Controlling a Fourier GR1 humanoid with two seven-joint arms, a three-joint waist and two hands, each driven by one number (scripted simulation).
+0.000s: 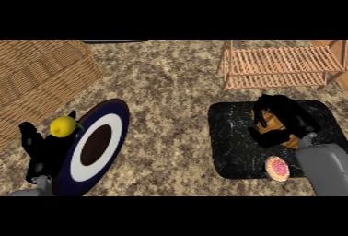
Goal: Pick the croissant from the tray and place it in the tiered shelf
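Kitchen, by the look of it. Speckled granite-type tabletop [170, 78] carries food & serving gear: a lemon [62, 126] beside a dark-rimmed plate [95, 145] w/ white ring, a pink-frosted donut [277, 168] on a black tray [234, 138], a woven wicker basket [41, 78] at far left, and a slatted wooden tiered shelf [279, 67] at the back right.
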